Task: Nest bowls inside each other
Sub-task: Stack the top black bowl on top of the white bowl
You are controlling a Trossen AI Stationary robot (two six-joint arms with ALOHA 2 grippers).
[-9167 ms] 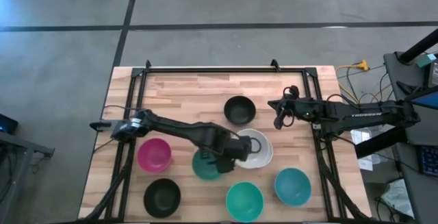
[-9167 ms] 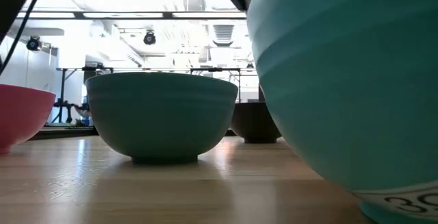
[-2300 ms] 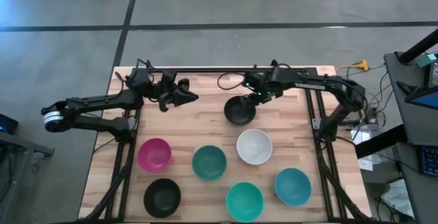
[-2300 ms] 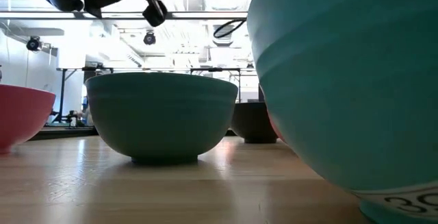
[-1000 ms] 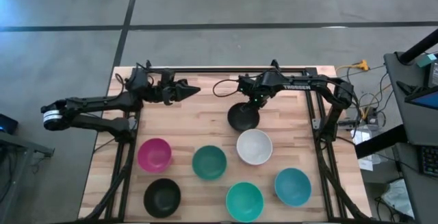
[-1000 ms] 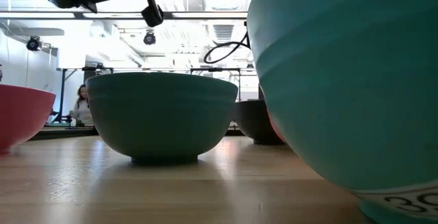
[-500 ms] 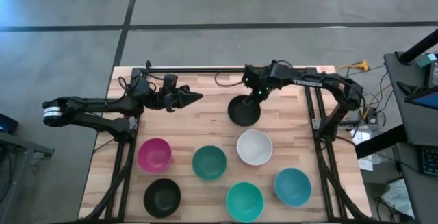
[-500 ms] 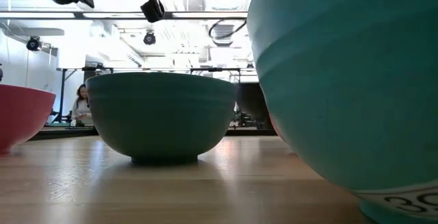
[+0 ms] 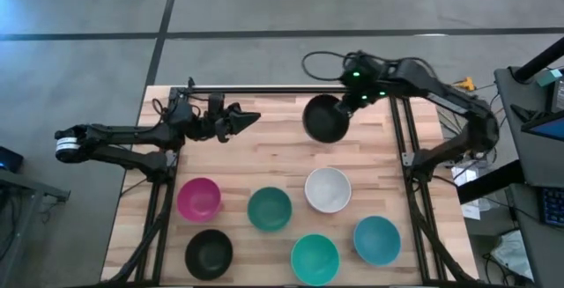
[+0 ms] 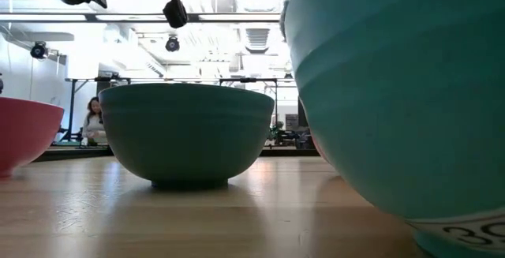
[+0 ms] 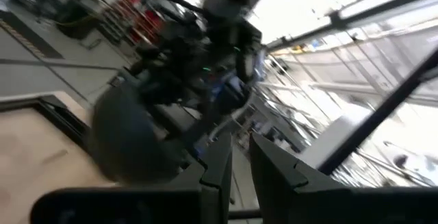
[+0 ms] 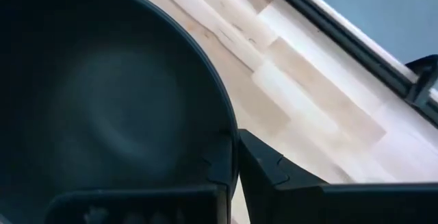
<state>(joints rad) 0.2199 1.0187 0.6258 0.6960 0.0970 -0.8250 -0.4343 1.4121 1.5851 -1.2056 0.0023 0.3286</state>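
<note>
- The left arm (image 9: 123, 135) was a slim dark run of links, with a pale silver band at its outer end.
- The right arm (image 9: 441, 90) was dark too, showing small green lights near its wrist and a black cable looping above.
- Its fingers (image 12: 274, 172) were flat, dark and notched.

dark teal bowl (image 10: 188, 132) centre | turquoise bowl (image 10: 402, 92) near | magenta bowl (image 10: 24, 132) edge

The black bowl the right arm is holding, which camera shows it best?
The right wrist view: the black bowl fills the left half of the picture, the right gripper pinching its rim. The high view shows it whole above the table. The left wrist view blurs it. The low view doesn't show it.
</note>
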